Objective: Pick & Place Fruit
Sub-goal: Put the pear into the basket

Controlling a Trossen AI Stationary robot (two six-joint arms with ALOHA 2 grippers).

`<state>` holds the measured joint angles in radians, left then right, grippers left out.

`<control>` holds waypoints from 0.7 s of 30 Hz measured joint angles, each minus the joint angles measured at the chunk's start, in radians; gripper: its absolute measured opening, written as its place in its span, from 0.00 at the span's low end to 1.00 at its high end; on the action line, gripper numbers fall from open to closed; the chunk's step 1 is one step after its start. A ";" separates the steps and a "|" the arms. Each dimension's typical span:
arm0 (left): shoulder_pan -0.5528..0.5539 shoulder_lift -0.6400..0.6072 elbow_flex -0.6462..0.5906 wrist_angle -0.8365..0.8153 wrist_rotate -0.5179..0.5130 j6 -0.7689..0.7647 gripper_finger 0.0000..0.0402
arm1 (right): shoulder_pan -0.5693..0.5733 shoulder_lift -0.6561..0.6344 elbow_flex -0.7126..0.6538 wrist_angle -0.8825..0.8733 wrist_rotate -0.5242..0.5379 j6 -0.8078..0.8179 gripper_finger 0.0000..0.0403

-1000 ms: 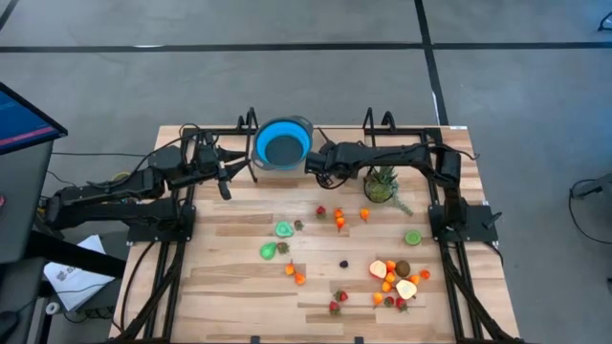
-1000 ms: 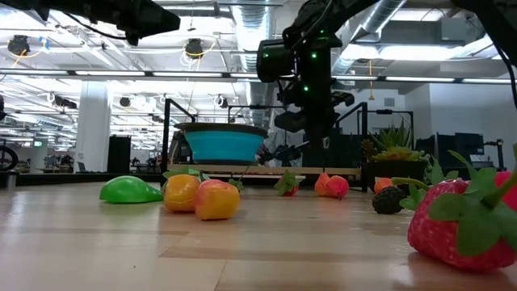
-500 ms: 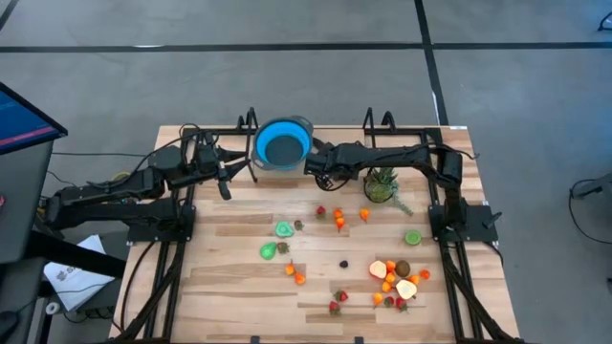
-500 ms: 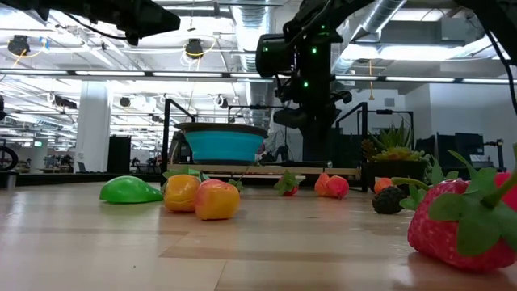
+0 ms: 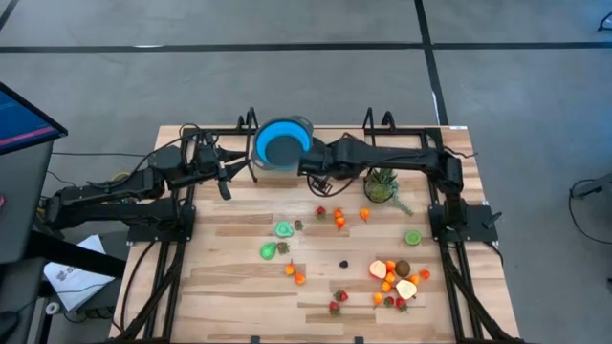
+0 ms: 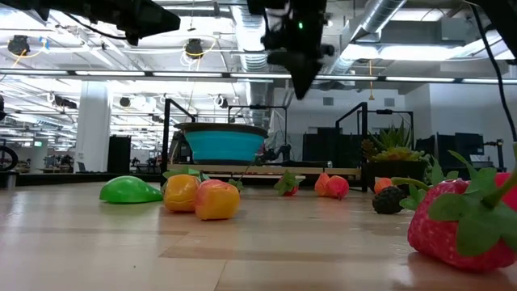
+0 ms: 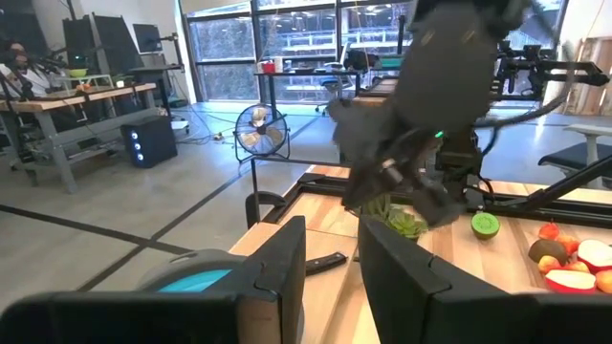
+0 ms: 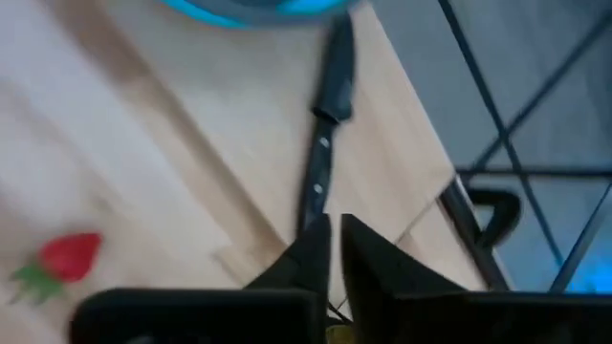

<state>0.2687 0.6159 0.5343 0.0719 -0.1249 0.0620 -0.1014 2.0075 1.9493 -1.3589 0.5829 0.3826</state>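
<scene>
No writing, label, brand, number or sign can be read in any of the views. The white sheets [image 5: 75,277] lying on the floor left of the tabletop [image 5: 239,277] carry dark print, but it is too small to make out

Two matte black arms [image 5: 105,196] built of boxy jointed segments, black cables trailing alongside; flat dark fingers [image 8: 311,253]; green indicator light on one wrist.

High view looks straight down; low view level; both share blue bowl [image 5: 283,145].
</scene>
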 joint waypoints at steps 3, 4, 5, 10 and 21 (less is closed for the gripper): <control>0.000 0.000 0.000 0.000 0.000 0.006 0.23 | 0.021 0.000 0.060 -0.019 -0.024 -0.076 0.02; 0.000 0.000 0.000 0.000 0.000 0.006 0.23 | 0.027 0.000 0.079 -0.028 -0.039 -0.118 0.03; 0.000 0.000 0.000 0.000 0.000 0.007 0.23 | 0.033 -0.001 0.094 -0.039 -0.064 -0.164 0.04; 0.000 0.000 0.000 0.000 0.000 0.007 0.23 | 0.060 0.000 0.158 -0.071 -0.120 -0.257 0.02; 0.000 0.000 0.000 0.000 0.000 0.006 0.23 | 0.049 0.000 0.183 -0.062 -0.122 -0.328 0.00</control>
<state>0.2687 0.6159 0.5343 0.0715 -0.1249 0.0685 -0.0527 2.0075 2.1326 -1.4213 0.4606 0.0544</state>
